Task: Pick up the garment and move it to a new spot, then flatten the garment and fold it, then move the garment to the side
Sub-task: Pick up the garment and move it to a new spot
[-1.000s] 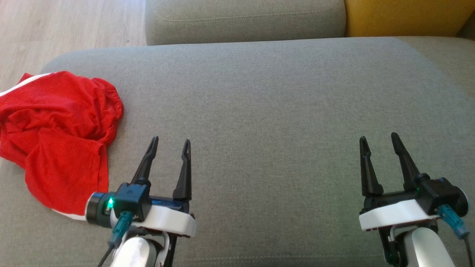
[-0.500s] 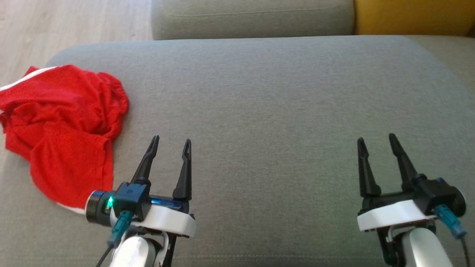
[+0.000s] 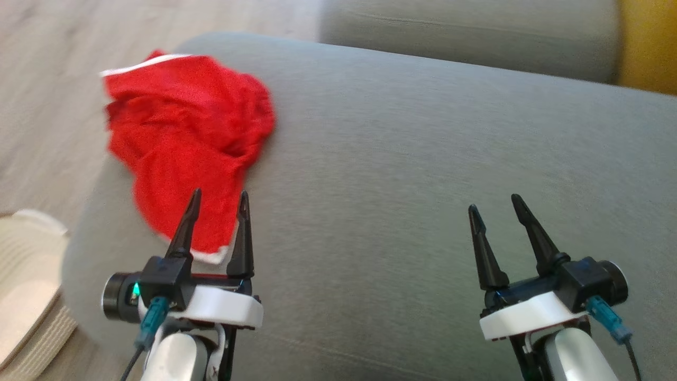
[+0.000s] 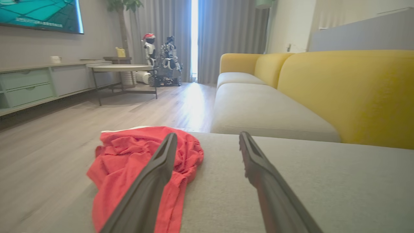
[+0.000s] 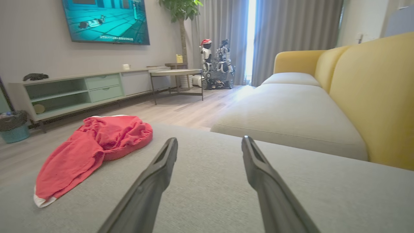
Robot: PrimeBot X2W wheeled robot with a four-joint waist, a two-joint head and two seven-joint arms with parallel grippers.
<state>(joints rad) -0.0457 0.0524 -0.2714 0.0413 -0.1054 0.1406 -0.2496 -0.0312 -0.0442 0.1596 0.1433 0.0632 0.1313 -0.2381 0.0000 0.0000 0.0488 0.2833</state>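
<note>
Now your crumpled red mesh garment (image 3: 190, 137), trimmed in white, lies bunched on the far left corner of the grey fabric cushion (image 3: 412, 185), its left side at the cushion's rim beside the pale wooden floor (image 3: 47, 106). The heap looks as it did half a second ago. The head camera has swung left, so a cream ribbed object (image 3: 26, 296) has come in at the near left. Your left gripper (image 3: 219, 194), fingers spread and empty, now lines up with the garment's near hem rather than bare cushion. Your right gripper (image 3: 494, 203), likewise spread and holding nothing, hangs over bare cushion well to the right.
</note>
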